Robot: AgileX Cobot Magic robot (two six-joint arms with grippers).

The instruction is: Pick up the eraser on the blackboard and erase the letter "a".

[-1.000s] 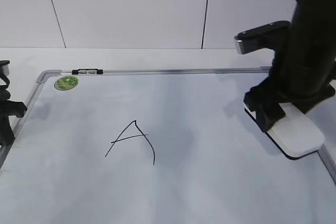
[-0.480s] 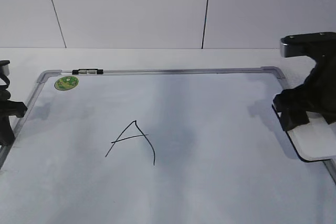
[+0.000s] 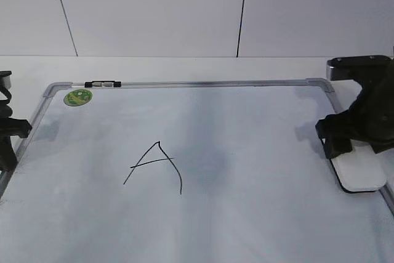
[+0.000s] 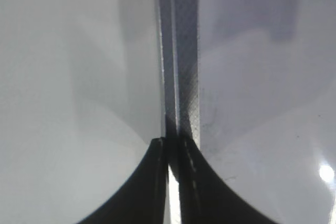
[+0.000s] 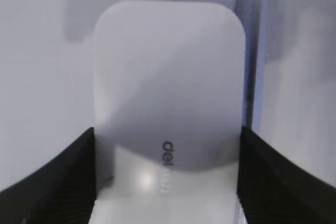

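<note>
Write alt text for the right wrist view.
The white eraser lies between the right gripper's two black fingers, one at each long side, on the blackboard. The board's grey frame runs just right of it.

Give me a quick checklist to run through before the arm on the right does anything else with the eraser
1. Right gripper around the eraser: ok, its fingers sit against both long sides.
2. Eraser on the blackboard: ok, it lies at the right edge beside the frame; whether it is lifted, cannot tell.
3. Lowercase "a" on the board: not ok, only the capital "A" shows.
4. Green magnet out of the way: ok, far top left corner.
5. Left gripper out of the way: ok, it is shut at the board's left frame.
</note>
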